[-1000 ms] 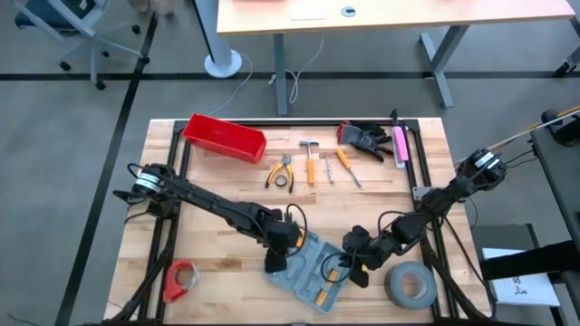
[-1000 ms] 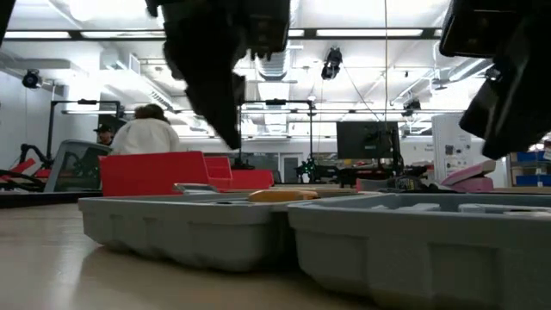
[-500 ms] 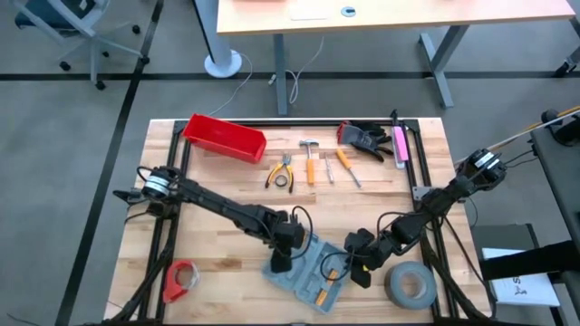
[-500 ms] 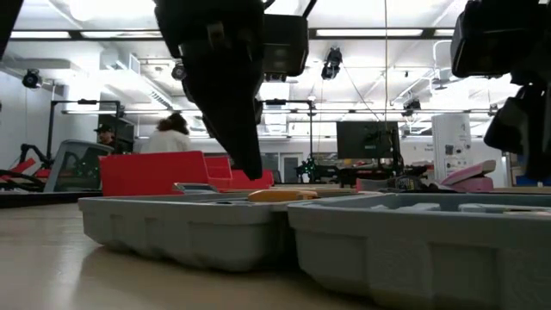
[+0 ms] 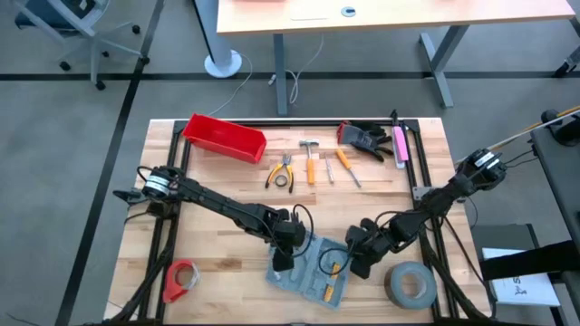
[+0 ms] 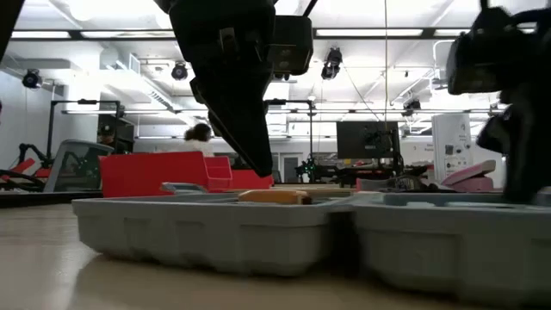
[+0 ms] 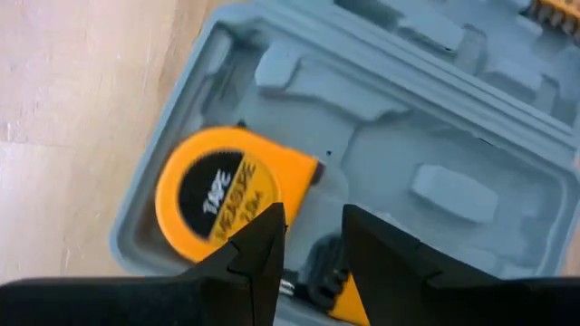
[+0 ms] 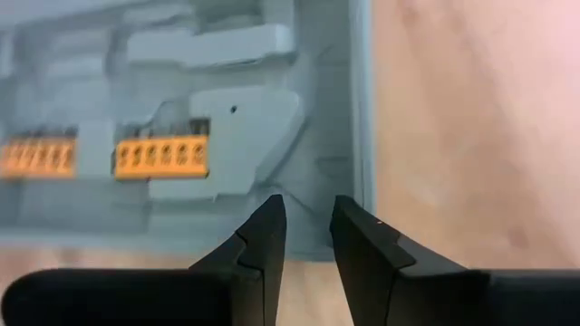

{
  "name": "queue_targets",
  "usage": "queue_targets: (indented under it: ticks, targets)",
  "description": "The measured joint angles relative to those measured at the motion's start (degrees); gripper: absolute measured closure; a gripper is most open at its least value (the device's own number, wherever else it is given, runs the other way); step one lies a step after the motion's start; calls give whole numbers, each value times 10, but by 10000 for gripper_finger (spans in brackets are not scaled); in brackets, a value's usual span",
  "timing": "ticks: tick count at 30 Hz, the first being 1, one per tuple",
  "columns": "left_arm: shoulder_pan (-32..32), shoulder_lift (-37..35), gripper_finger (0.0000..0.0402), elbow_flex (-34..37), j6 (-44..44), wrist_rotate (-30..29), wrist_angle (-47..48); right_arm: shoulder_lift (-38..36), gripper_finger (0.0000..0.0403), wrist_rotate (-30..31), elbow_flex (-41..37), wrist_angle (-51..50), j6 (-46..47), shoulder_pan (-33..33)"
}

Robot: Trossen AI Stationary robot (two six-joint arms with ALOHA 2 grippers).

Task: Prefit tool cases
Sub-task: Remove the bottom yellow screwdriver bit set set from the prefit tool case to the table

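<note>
The grey-blue tool case (image 5: 308,276) lies open on the table near its near edge, its moulded recesses facing up (image 7: 435,136). It holds an orange tape measure (image 7: 217,204) and orange bit strips (image 8: 163,156). My left gripper (image 5: 281,258) points down to just above the case's left half, beside the tape measure. It is part open above a small black-and-orange tool (image 7: 317,282). My right gripper (image 5: 358,261) stands at the case's right end with its fingers nearly together (image 8: 308,226). In the low view it reaches down to the rim (image 6: 516,172). My left gripper comes from above, pointing down, with the small black-and-orange tool (image 7: 317,282) below its two fingers. The fingers hide part of it. The tool sits low in the case beside the tape measure. My right gripper comes down from above on the case's right-end wall near a corner (image 8: 361,186). One fingertip (image 8: 362,217) lies over that rim. I cannot tell whether it presses on the rim.
At the far side lie a red bin (image 5: 225,138), pliers (image 5: 281,172), a hammer (image 5: 309,158), screwdrivers (image 5: 344,167), black gloves (image 5: 364,138) and a pink tool (image 5: 400,145). A grey tape roll (image 5: 410,285) sits right of the case and a red roll (image 5: 179,279) near-left. A person (image 6: 198,138) shows far behind.
My left gripper has moved toward the table's right and down to just above the case. My right gripper has moved toward the table's far side and come down to the case's right end. The case has turned a little on the table.
</note>
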State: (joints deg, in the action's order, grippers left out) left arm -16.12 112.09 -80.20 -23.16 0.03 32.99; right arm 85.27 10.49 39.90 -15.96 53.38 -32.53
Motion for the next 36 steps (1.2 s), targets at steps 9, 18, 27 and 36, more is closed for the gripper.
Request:
queue_targets:
  ticks: [9, 18, 27, 36]
  targets:
    - [0, -1, 296, 0, 0, 0, 11, 2, 339, 58, -2, -6, -141, 78]
    - [0, -7, 295, 0, -1, 0, 20, -16, 334, 45, 2, -4, -203, 126]
    - [0, -11, 287, 1, -15, 9, 37, -29, 323, 1, 71, -14, -195, 93]
    - [0, -10, 293, 4, -13, 9, 32, 0, 334, -62, 130, -35, -147, 32]
